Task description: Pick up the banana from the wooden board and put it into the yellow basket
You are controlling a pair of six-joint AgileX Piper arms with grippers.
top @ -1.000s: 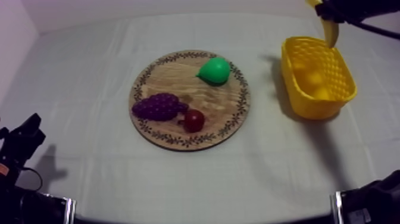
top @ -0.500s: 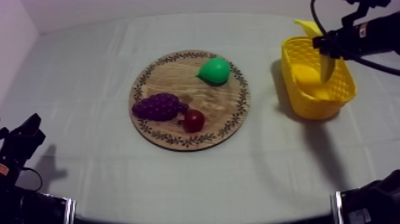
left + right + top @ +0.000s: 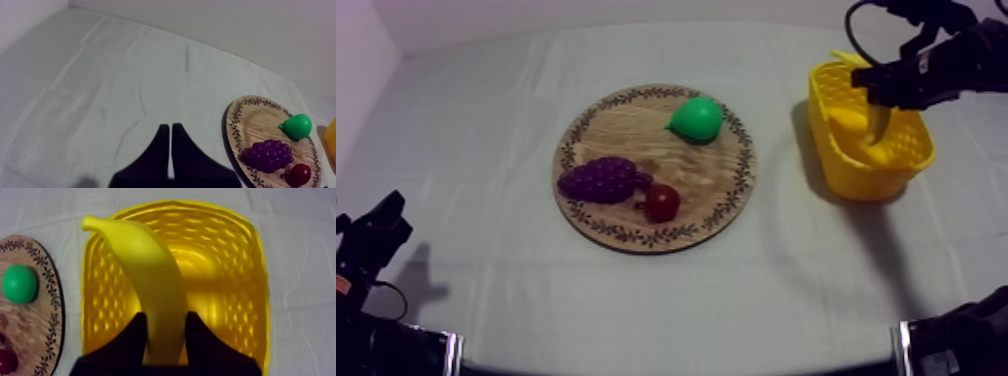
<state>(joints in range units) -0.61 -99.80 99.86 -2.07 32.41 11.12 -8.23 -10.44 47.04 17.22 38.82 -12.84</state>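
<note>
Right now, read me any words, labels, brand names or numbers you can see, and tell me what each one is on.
None: there is no text to read.
The wooden board bears only a leaf pattern round its rim, no letters.
The yellow basket and the banana carry no label.

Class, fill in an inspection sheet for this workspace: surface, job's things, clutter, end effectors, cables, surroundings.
surface: grey-white cloth, faint creases.
job's things: banana held over the yellow basket, not released; wooden board mid-cloth.
clutter: pear, bunch of grapes, small red fruit on the board.
end effectors: left end effector shut on nothing, low over the cloth; right end effector shut on the banana.
cables: nothing seen on the cloth.
surroundings: pale wall beyond the cloth.
</note>
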